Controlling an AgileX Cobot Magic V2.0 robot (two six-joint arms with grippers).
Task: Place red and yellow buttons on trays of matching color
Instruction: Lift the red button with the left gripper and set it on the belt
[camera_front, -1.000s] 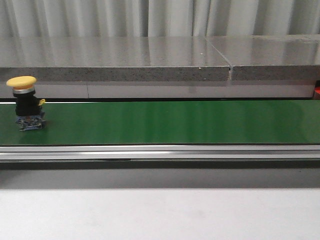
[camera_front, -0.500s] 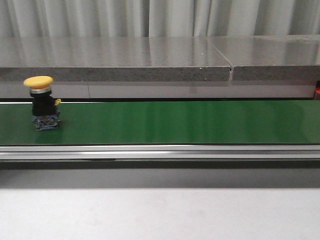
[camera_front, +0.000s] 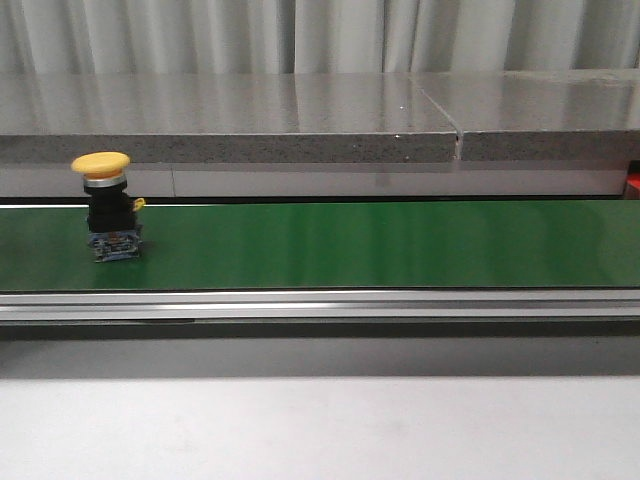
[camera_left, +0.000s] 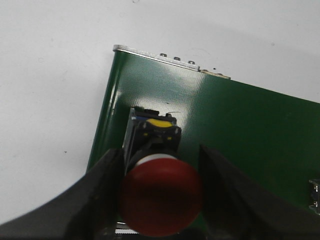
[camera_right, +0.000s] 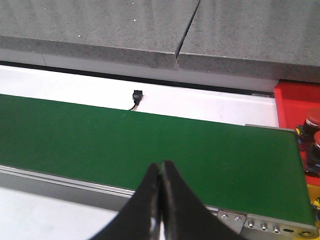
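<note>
The left gripper (camera_left: 161, 192) hangs over the near end of the green belt (camera_left: 250, 130) with its two dark fingers (camera_left: 102, 195) partly closed, one on each side of a red button (camera_left: 161, 196). Whether the pads touch the cap I cannot tell; a thin gap seems to remain on both sides, but I judge it partly closed and most likely holding the button. The right gripper (camera_right: 161, 175) has its fingertips pressed together, empty, above the other end of the belt, next to a red tray (camera_right: 295, 100) where red caps already sit.

From the front, a yellow button (camera_front: 108, 205) stands upright on the belt, far to the left. No arm is near it.

These buttons look hard and fairly light, but top-heavy: a wide smooth mushroom cap on a narrow black body with a small blocky base. The cap is rounded and probably slippery, so I think the better place to take hold is the black body under the cap. A push at the cap could easily tip the button over.
</note>
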